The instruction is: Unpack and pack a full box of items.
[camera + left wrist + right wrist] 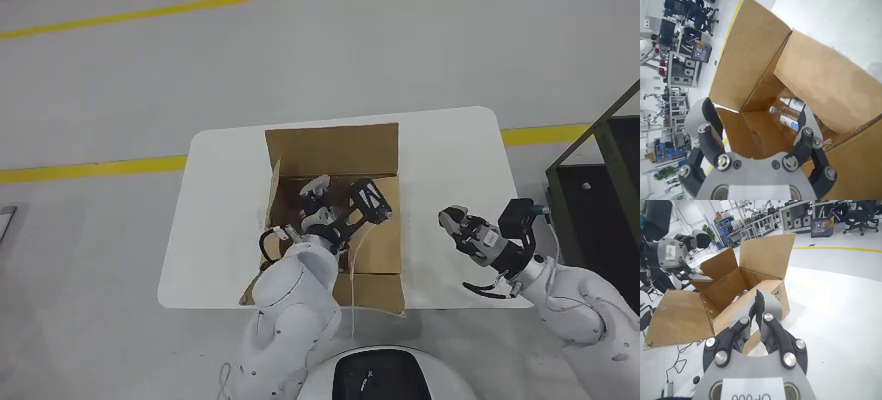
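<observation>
Two bottles lie side by side on the floor of the open brown cardboard box (335,150), below my left jaws: a clear plastic bottle (785,117) with a white cap and a white bottle (794,103) with a teal label. My left jaws hang wide open and empty over the box. My right jaws, pressed together on nothing, hover over the white desk (450,150) beside the box.

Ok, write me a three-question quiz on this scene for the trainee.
1. True or false: the right gripper holds a bottle.
2. Which one hangs open over the box? A) left gripper B) right gripper
3. Fill in: lying on the box floor are two ____.

Key: 1 false, it is shut on nothing, over the table. 2 A. 3 bottles.
</observation>
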Controlling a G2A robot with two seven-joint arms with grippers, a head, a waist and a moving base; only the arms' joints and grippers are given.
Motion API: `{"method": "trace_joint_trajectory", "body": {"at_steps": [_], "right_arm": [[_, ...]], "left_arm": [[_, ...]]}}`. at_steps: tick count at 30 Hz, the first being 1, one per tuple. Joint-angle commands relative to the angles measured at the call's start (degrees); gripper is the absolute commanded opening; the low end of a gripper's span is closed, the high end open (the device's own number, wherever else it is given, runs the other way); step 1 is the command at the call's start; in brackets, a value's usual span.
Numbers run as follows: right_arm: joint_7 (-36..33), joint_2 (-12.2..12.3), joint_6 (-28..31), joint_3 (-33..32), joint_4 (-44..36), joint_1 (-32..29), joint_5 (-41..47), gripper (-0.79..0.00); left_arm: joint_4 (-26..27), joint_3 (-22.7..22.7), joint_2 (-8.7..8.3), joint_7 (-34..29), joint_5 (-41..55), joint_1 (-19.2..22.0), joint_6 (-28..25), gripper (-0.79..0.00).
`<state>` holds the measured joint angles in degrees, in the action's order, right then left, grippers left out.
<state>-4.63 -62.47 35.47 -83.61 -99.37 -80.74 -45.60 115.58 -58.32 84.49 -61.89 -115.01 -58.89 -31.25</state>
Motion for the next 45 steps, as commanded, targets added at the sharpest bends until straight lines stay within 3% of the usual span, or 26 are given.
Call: {"method": "trace_joint_trajectory", "body": {"at_steps": [1, 7, 13, 22, 33, 45], "right_arm": [[0.18, -0.16, 0.15, 1.24, 0.33, 0.93, -0.38, -0.785], [1.29, -0.80, 0.22, 5.22, 2.23, 4.32, -1.18, -0.785], [2.01, -1.58, 0.37, 9.53, 4.56, 7.98, -1.87, -0.785], [-2.60, -2.62, 3.73, 16.37, 9.51, 12.97, -1.47, -0.785], [-6.31, -2.85, 4.94, 18.01, 12.38, 15.41, -1.41, -0.785], [-5.72, -2.87, 4.59, 17.62, 12.17, 15.47, -1.41, -0.785]], "left_arm": [[-0.70, -0.80, -0.28, 0.30, -2.49, -0.53, -0.70, 0.000], [-3.61, -4.18, -1.23, 1.30, -9.26, -2.69, -2.46, 0.000], [-2.73, -9.27, -2.11, 2.93, -14.75, -3.98, -2.71, 0.000], [-2.31, -14.15, -2.71, 3.96, -19.27, -4.37, -3.44, 0.000], [-4.68, -19.14, -3.42, 6.34, -24.86, -6.52, -2.29, 0.000], [-5.32, -20.23, -3.30, 6.82, -25.15, -10.02, -0.78, 0.000]]}}
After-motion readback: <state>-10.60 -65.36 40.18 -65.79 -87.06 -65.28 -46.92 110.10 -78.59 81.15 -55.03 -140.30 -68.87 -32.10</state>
